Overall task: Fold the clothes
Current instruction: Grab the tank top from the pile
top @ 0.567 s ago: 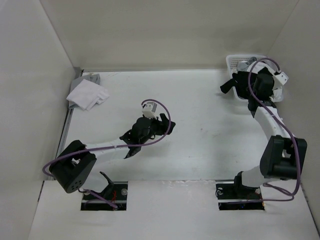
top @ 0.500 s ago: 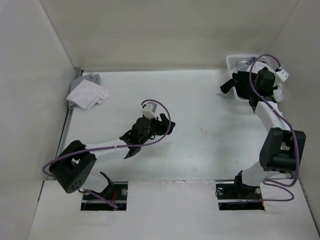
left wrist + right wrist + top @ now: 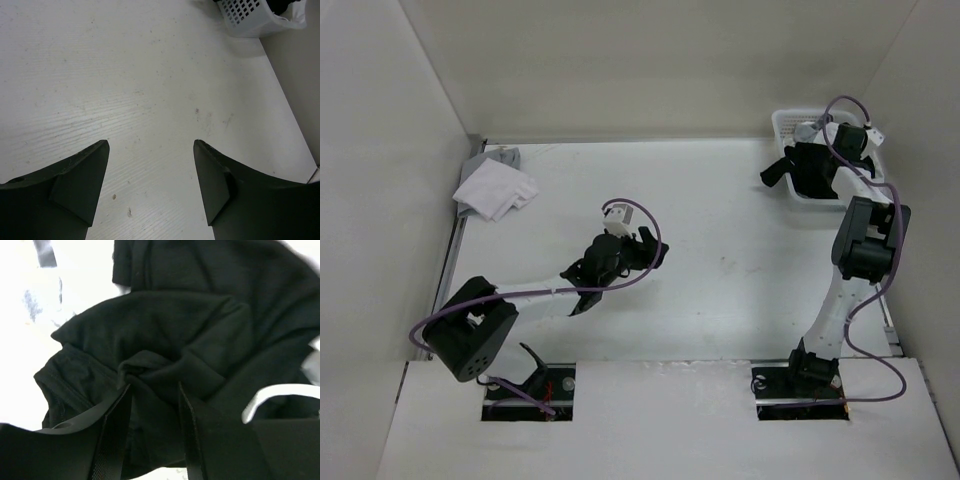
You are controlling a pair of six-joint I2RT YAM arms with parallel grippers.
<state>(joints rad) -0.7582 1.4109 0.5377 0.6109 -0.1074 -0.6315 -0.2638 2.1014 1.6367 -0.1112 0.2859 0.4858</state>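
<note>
Since the earlier frame the right arm has reached forward and down toward the far right corner, its elbow now standing much closer to the white plastic basket [image 3: 788, 122]; the left arm has barely shifted.

Right pincer [image 3: 154, 387] is down inside that basket, buried in the black T-shirt [image 3: 190, 320]. Its two fingers stand partly apart – not at full spread – and a bunched ridge of the black fabric rises just at their tips, with more of it filling the gap between them. The fingers seem to rest against the cloth on both sides, though black on black makes it hard to say whether they press it at all; nothing is lifted clear. The shirt lies crumpled in soft folds, a hemmed edge showing at the lower left, with white and grey garments [image 3: 45, 295] peeping out beside it.

Left pincer [image 3: 150, 145] hangs over the middle of the tabletop [image 3: 150, 75] with its fingers spread wide – nothing between them and nothing touched, only the scuffed white surface below. From its wrist view the basket sits at the far right corner.

At the back left of the tabletop, well apart from both arms, lies a folded white cloth [image 3: 495, 188].
</note>
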